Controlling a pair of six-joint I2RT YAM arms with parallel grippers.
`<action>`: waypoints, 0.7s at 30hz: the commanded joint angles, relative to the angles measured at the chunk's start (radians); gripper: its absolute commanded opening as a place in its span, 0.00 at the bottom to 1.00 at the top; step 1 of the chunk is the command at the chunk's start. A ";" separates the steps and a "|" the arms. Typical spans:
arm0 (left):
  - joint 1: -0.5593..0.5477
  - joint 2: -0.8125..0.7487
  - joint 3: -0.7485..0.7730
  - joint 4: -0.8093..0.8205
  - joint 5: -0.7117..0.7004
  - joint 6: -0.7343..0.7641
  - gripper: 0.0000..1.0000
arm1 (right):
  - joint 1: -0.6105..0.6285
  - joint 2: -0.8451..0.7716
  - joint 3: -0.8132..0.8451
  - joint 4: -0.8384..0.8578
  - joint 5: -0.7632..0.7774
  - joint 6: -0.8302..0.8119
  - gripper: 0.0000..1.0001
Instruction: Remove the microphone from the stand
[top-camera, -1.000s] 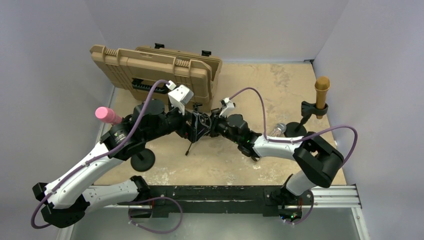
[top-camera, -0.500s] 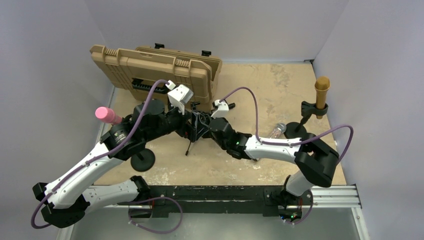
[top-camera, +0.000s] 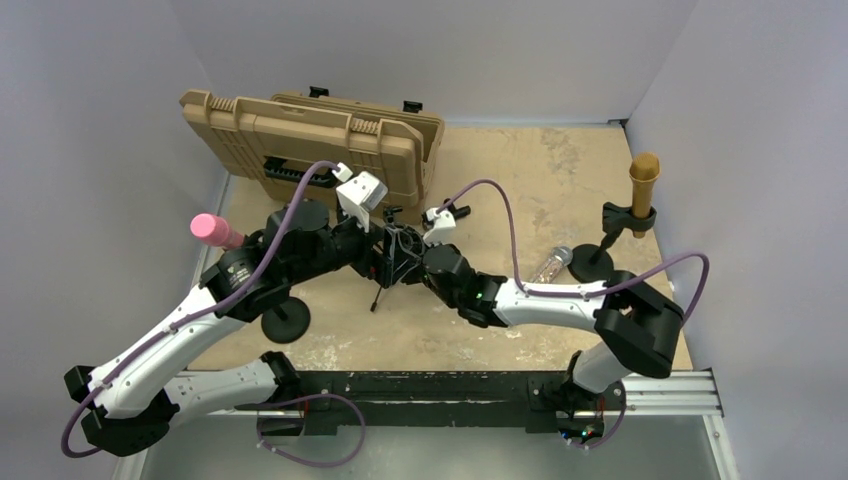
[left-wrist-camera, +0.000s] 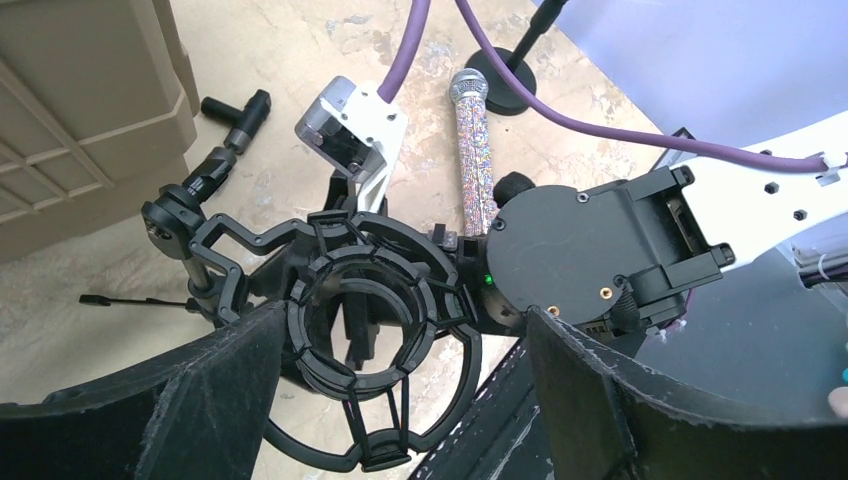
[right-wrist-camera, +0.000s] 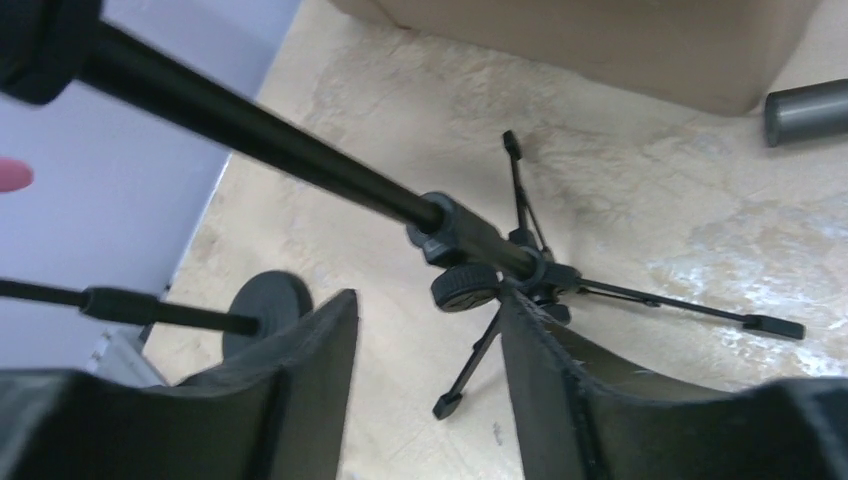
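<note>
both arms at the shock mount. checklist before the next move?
1. Black spider-frame shock mount ring empty: ok.
2. Silver glitter microphone out of the mount, lying on the beige table: ok.
3. Left end effector grip on the mount: cannot tell; jaws stand wide around it.
4. Right end effector free of the black tripod stand: ok; jaws apart, nothing pinched.
5. Pink microphone and gold microphone seated in their own stands: ok.
</note>
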 joint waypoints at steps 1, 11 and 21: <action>-0.004 -0.003 0.027 -0.011 0.025 -0.020 0.87 | -0.011 -0.074 -0.057 0.106 -0.116 -0.007 0.55; -0.004 0.012 0.040 0.003 0.030 -0.022 0.87 | -0.263 -0.218 -0.307 0.471 -0.583 0.190 0.62; -0.004 0.015 0.050 -0.008 0.039 -0.029 0.88 | -0.346 -0.005 -0.323 0.800 -0.879 0.471 0.59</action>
